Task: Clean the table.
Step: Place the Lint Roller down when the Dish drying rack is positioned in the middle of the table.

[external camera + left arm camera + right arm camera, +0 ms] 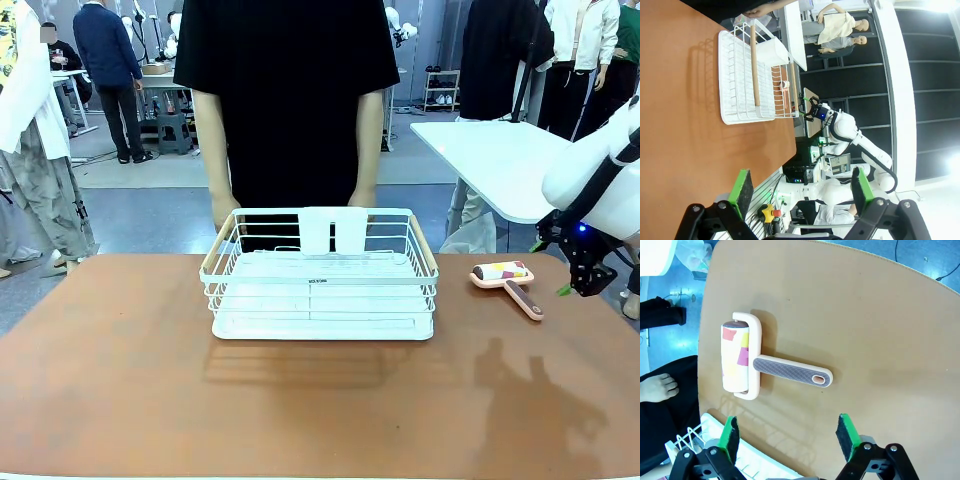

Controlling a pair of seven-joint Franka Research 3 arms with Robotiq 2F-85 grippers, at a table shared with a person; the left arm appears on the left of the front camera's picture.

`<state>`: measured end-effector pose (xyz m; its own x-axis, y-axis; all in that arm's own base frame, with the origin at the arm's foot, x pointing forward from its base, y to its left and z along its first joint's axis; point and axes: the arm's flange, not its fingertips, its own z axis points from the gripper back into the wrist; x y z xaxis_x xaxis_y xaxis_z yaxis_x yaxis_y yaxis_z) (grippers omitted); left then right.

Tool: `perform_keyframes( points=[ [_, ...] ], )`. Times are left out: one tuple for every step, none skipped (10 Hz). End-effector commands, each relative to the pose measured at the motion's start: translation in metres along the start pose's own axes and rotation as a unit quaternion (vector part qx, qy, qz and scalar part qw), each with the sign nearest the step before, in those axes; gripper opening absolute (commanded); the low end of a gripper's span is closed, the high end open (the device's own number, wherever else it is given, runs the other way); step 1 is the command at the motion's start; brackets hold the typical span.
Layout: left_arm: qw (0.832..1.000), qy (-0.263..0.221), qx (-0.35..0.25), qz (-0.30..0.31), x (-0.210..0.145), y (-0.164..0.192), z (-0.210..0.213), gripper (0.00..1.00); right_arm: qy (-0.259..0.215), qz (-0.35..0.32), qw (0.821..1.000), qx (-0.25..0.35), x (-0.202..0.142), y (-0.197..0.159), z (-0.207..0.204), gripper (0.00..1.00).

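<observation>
Terracotta, smooth and matte, the wide rounded-corner table [120,380] spreads in front of me, with a white wire basket with wooden rims [320,275] near its far middle and a pink lint roller with a patchwork drum [507,281] lying flat to its right. My right pincer [788,437] hovers to the right of that roller with its green pads spread wide, gripping nothing. My left pincer [800,187] stands equally open and empty above bare tabletop on the left.
</observation>
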<state>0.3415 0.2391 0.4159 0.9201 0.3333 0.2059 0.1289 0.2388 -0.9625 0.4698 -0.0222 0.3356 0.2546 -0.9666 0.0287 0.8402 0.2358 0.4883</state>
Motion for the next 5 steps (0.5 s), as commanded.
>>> perform_keyframes(
  points=[
    [1.0, -0.003, -0.005, -0.002, -0.002, -0.0008, 0.002, 1.0, 0.001, -0.001, 1.0, 0.005, -0.0023, -0.0019, -0.0015, 1.0],
    [1.0, -0.003, -0.005, -0.002, -0.002, -0.0008, 0.002, 1.0, 0.001, -0.001, 1.0, 0.005, -0.0023, -0.0019, -0.0015, 1.0],
    [1.0, -0.003, -0.005, -0.002, -0.002, -0.0008, 0.002, 1.0, 0.001, -0.001, 1.0, 0.005, -0.0023, -0.0019, -0.0015, 1.0],
    [1.0, -0.003, -0.005, -0.002, -0.002, -0.0008, 0.002, 1.0, 0.001, -0.001, 1.0, 0.005, -0.0023, -0.0019, -0.0015, 1.0],
    [1.0, -0.003, -0.005, -0.002, -0.002, -0.0008, 0.002, 1.0, 0.001, -0.001, 1.0, 0.005, -0.0023, -0.0019, -0.0015, 1.0]
  ],
)
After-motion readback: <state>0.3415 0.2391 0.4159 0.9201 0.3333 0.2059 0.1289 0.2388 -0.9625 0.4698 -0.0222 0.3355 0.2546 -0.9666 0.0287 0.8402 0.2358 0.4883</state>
